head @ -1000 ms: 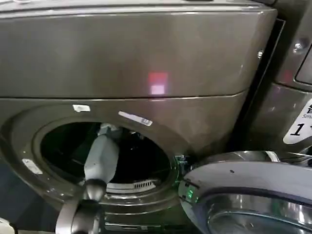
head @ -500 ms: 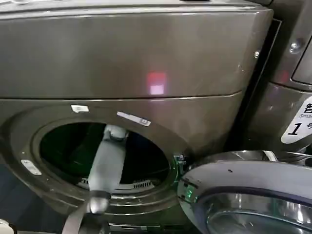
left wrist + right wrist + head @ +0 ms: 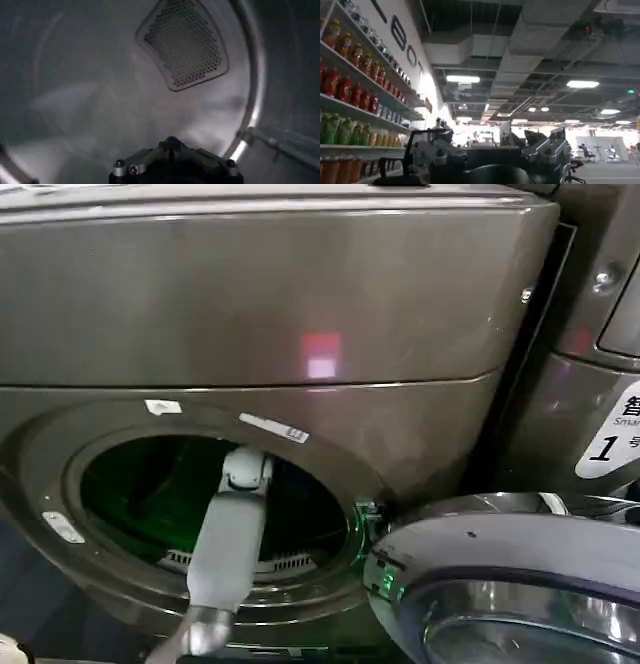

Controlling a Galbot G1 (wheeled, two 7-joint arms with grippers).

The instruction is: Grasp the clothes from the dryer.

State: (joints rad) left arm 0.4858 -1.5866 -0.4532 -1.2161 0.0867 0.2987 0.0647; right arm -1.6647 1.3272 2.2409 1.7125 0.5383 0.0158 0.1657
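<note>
The dryer (image 3: 280, 304) is the bronze-grey front-loader filling the head view, its round porthole (image 3: 140, 489) open and dark with a green glow. My left arm (image 3: 228, 544) reaches through the porthole into the drum. In the left wrist view my left gripper (image 3: 171, 146) points at the blurred grey drum wall (image 3: 100, 100) below a perforated vent panel (image 3: 185, 45). The clothes are hidden; I cannot make them out in the drum. My right gripper (image 3: 497, 145) is held away from the dryer, open and empty, facing the room.
The dryer's silver-rimmed door (image 3: 520, 584) hangs open at the lower right, close beside my left arm. A neighbouring machine panel with a white "1" sticker (image 3: 610, 439) stands to the right. Shelves of bottles (image 3: 350, 90) line the room in the right wrist view.
My left arm has raised its gripper in the drum. Its forearm has swung rightward, and the elbow has dropped out of the bottom of the head view.
</note>
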